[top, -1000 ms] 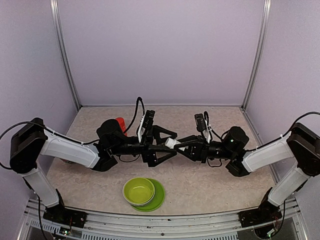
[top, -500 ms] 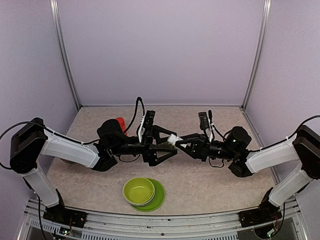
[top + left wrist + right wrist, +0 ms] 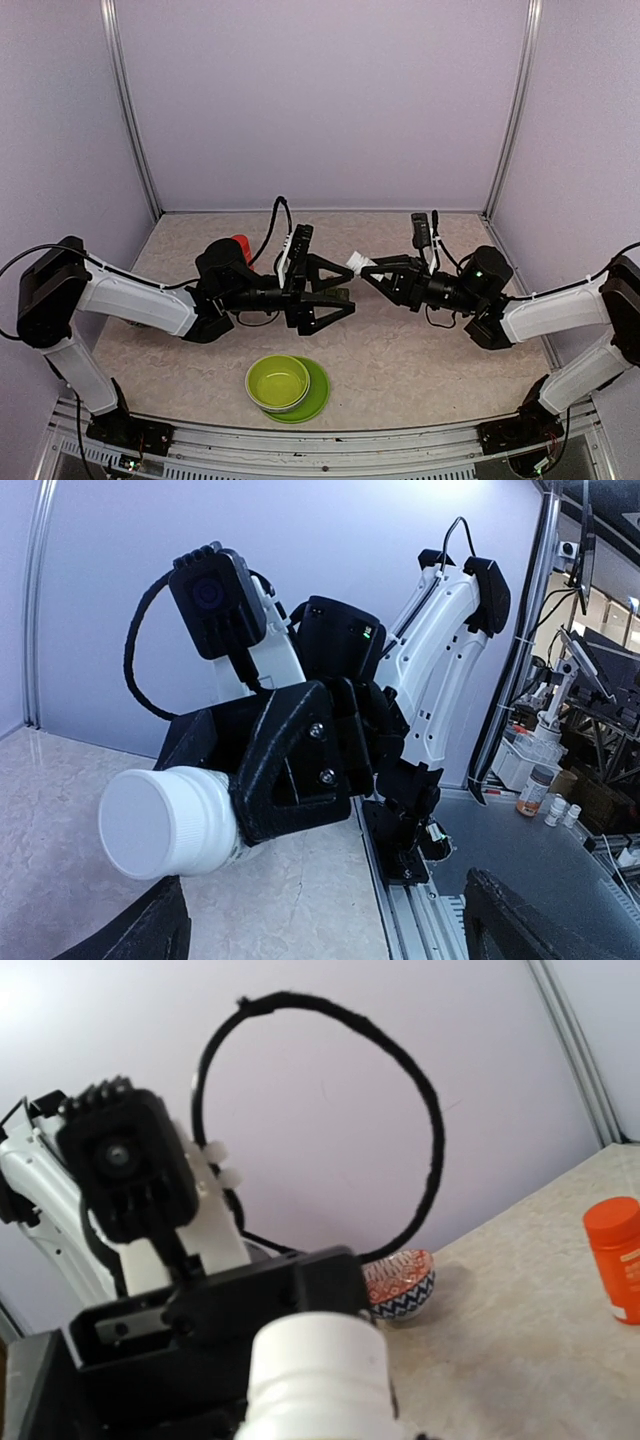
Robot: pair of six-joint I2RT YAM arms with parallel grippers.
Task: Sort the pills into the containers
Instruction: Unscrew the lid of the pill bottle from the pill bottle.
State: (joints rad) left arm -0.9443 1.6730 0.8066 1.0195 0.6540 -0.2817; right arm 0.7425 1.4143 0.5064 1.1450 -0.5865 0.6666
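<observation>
progress: no pills are being shown in any compartment or loose anywhere, so the sorting is being judged as barely begun
done so far: a white bottle (image 3: 357,263) is being held in the air above the table (image 3: 450,370); whether pills are inside cannot be told
left to do: the opening of the bottle and the sharing-out of the pills are both being judged as outstanding
containers: the dark green strip box is being partly shown in the top view, seemingly on the table below the left gripper's jaws
right gripper (image 3: 366,270): is being clamped on the body of the white bottle, with the cap (image 3: 160,825) being pointed toward the left arm
left gripper (image 3: 349,288): its jaws are being shown wide apart, near the cap, with nothing between them
white bottle, make: smooth matt plastic, cylindrical, with a plain round flat-topped cap
orange-red bottle (image 3: 615,1260): a glossy plastic cylinder, being seen upright on the table behind the left arm
bowl (image 3: 278,380): lime-green, round and smooth, being borne on a matching plate (image 3: 318,397) at the near edge
patterned dish (image 3: 402,1280): rounded, orange with a dark-and-white zigzag band, being seen in the right wrist view only
table, surface: pale, mottled, stone-like and flat
</observation>
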